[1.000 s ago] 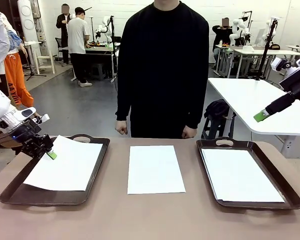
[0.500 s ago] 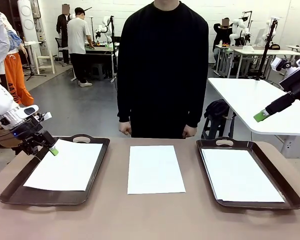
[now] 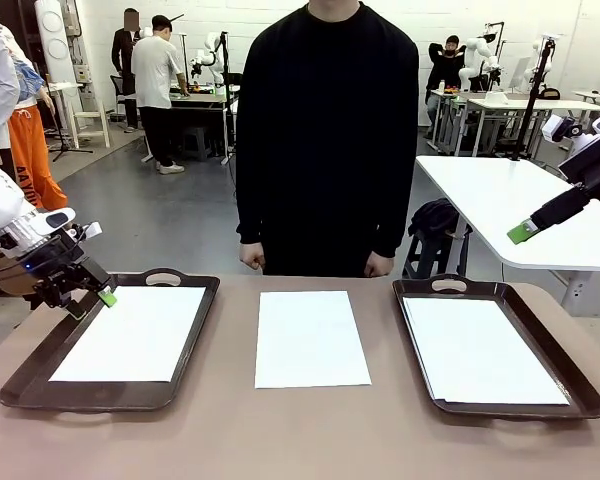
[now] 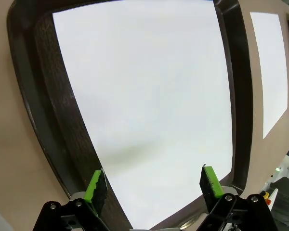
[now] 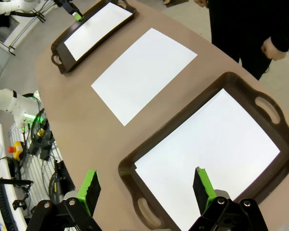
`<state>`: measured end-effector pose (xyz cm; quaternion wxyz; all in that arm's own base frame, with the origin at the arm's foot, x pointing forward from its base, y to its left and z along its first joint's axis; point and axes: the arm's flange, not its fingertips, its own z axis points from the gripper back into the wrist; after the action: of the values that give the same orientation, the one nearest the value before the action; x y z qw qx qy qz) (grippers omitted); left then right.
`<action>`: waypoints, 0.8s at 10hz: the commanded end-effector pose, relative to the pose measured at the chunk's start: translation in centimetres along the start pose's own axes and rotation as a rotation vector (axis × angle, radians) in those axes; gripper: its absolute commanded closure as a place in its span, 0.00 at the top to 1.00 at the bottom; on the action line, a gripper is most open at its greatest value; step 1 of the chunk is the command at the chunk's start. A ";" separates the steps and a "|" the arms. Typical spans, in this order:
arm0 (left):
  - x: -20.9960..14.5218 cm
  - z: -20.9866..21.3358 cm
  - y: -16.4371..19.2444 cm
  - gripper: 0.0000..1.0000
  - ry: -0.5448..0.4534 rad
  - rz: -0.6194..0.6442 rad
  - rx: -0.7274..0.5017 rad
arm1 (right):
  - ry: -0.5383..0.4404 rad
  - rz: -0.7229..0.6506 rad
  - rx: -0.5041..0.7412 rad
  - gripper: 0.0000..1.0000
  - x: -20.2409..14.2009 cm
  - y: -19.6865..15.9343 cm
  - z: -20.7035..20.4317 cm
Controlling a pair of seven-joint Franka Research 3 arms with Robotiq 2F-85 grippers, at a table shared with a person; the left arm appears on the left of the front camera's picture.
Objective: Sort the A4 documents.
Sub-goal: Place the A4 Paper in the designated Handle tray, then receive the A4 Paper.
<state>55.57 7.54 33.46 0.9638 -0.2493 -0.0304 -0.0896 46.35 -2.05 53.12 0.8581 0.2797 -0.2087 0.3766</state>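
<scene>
Now we are hovering the left gripper (image 3: 90,303), jaws spread empty, at the left tray's (image 3: 30,385) far corner, its sheet (image 3: 130,333) lying flat inside. With the right gripper (image 3: 523,232) likewise released, we are favouring a straight lift, so nothing snags.

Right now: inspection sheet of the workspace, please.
Surface: tan table top, flat.
Job's things: plain white A4 paper sheets: left sheet in left dark brown handled tray, middle sheet on bare table, right sheet in right matching tray.
Clutter: nothing seen.
Grippers: left gripper open over left tray's far corner, empty; right gripper open, raised, empty.
Cables: leads on a rack beside the table.
Surroundings: person in black at far side.
</scene>
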 end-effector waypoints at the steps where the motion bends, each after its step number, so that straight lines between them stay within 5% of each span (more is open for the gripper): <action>1: 0.1 -0.2 0.1 1.00 0.012 -0.006 -0.005 | -0.003 0.000 -0.003 1.00 0.1 0.0 -0.1; 8: 0.1 -0.2 0.1 1.00 0.012 -0.006 -0.005 | -0.003 0.000 -0.003 1.00 0.1 0.0 -0.1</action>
<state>55.52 7.48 33.14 0.9637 -0.2501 -0.0273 -0.0898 46.35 -2.05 53.12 0.8581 0.2796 -0.2087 0.3766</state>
